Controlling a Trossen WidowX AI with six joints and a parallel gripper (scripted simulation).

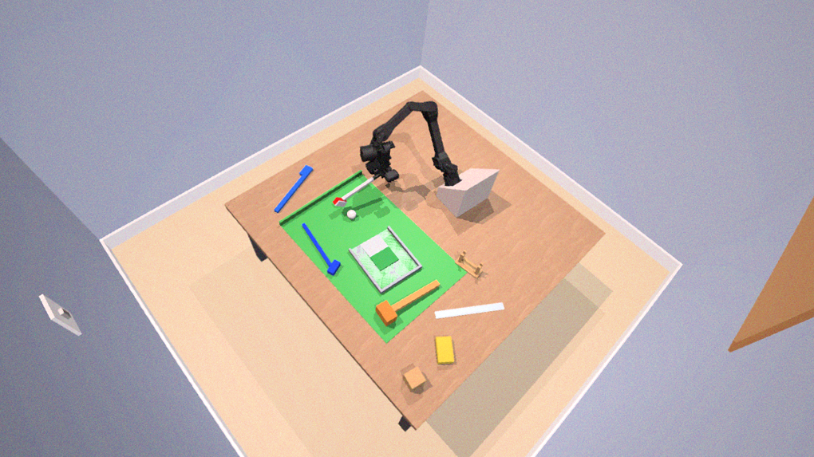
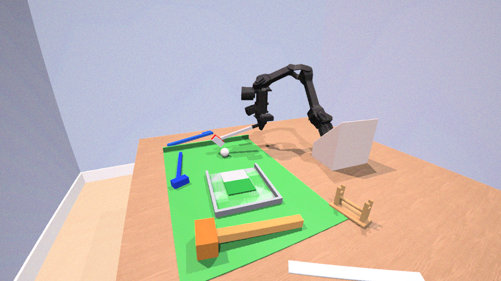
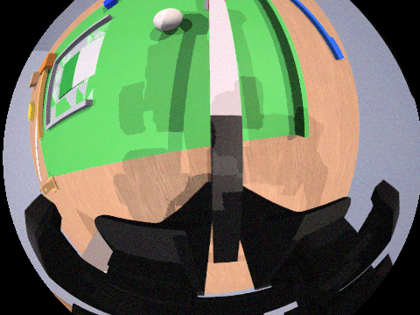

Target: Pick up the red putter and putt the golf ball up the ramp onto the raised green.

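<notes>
putter (image 2: pixel 230 134): red head, white shaft | ball (image 2: pixel 224 152): white | mat (image 2: pixel 193 217): bright green | green (image 2: pixel 239 184): green top, grey frame | mallet (image 2: pixel 230 233): orange | desk (image 2: pixel 430 219): brown wood grain | arm (image 2: pixel 306 87): black

The red putter (image 2: pixel 230 134) has a long white stick, dark at the held end, and a small red head (image 2: pixel 217 140). It is up off the green mat (image 2: pixel 191 204), tilted with the head lower. The golf ball (image 2: pixel 224 152) is small, round and white. It sits on the mat just beside the red head, not touching it. The raised green (image 2: pixel 239 184) is a green square block inside a low grey frame, with a white ramp (image 2: pixel 234 175) on the ball's side.
</notes>
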